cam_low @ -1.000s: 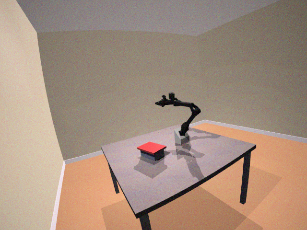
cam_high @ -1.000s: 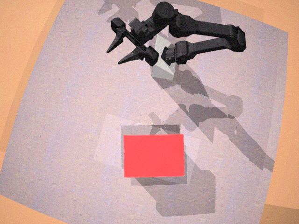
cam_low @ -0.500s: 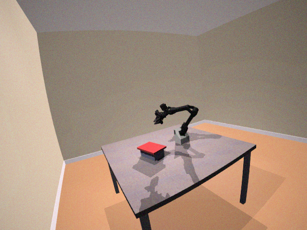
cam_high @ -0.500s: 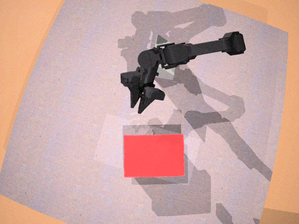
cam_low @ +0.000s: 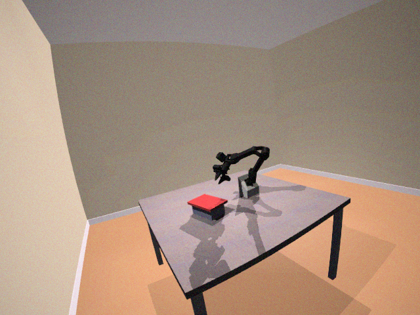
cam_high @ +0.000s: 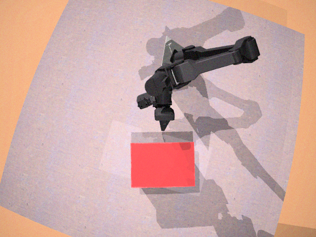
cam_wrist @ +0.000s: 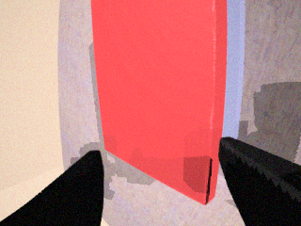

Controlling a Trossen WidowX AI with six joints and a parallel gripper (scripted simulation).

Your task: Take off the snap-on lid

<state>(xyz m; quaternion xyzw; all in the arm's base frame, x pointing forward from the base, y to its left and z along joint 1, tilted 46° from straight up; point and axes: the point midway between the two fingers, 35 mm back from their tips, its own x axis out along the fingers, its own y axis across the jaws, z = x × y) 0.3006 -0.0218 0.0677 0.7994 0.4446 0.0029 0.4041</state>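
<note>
A flat red lid (cam_high: 162, 164) (cam_low: 207, 201) (cam_wrist: 157, 82) sits closed on a grey storage box (cam_low: 207, 212) (cam_high: 178, 136) near the middle of the table (cam_high: 76, 114) (cam_low: 298, 210). My gripper (cam_high: 163, 126) (cam_low: 221, 178) (cam_wrist: 161, 154) hangs in the air above the table, on the arm's side of the box and well above the lid. Its two dark fingers stand half apart with nothing between them. In the wrist view the lid fills the space ahead between the fingertips.
The arm's grey base block (cam_low: 247, 189) (cam_high: 169, 48) stands on the table behind the box. Arm shadows fall across the table top. The table edges (cam_low: 271, 251) drop to an orange floor.
</note>
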